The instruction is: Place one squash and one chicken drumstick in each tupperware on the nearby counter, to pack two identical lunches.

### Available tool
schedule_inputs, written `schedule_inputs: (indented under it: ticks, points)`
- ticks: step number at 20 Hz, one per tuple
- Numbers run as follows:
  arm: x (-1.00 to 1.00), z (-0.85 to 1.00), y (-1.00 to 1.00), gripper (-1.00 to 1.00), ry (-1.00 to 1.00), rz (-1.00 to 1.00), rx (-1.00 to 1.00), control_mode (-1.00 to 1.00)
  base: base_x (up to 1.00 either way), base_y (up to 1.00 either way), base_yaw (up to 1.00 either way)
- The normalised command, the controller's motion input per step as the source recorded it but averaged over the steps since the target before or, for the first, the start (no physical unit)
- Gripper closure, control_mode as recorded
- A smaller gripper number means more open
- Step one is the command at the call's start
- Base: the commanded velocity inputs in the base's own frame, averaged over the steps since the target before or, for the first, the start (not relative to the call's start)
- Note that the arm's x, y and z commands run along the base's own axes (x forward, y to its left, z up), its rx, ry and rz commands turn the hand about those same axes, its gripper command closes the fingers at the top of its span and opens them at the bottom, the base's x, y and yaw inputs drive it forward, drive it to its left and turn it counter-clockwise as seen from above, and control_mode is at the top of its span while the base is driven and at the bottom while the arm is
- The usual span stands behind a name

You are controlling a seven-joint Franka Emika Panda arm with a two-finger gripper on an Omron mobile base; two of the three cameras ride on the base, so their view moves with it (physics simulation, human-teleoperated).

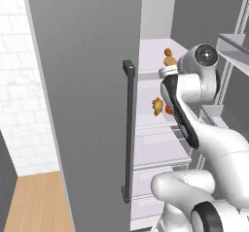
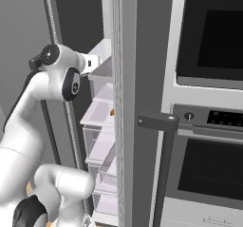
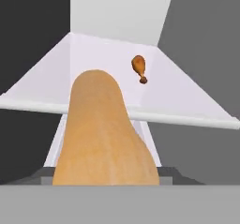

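A tan butternut squash [image 3: 105, 134] rises large in the hand view, in front of the white rim of the fridge shelf [image 3: 187, 119]. My gripper [image 1: 167, 68] is shut on it; the squash hides the fingertips. From the left base view the squash [image 1: 169, 61] shows as a tan lump at the end of the hand, at the upper shelf. A golden-brown chicken drumstick [image 3: 138, 67] [image 1: 168, 52] lies further back on that shelf. One shelf lower sit a second drumstick [image 1: 157, 106] and a small orange-red squash [image 1: 168, 109]. The tupperware is out of view.
The open grey fridge door [image 1: 82, 105] with its dark vertical handle [image 1: 128, 129] stands close on the left of the arm. Clear drawers [image 1: 158, 146] lie below the shelves. Door racks [image 1: 233, 49] hang on the right. A built-in oven [image 2: 209, 36] flanks the fridge.
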Motion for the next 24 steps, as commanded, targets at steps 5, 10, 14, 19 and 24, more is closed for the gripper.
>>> schedule_inputs:
  ticks: [5,10,14,19,24]
  points:
    - [-1.0,-0.25,0.08,1.0,-0.32,0.0,-0.04,-1.0,0.0,0.0,0.0]
    - [-1.0,-0.05,0.29,1.0,-0.16,0.03,-0.04,-1.0,0.0,0.0,0.0]
    - [0.0,0.0,0.0,1.0,0.0,0.0,0.0,1.0,-1.0,0.45,0.02]
    - [0.0,0.0,0.0,1.0,0.0,0.0,0.0,1.0,-1.0,0.2,-0.07]
    - [0.0,0.0,0.0,1.0,0.0,0.0,0.0,1.0,-0.88,-0.82,-0.34]
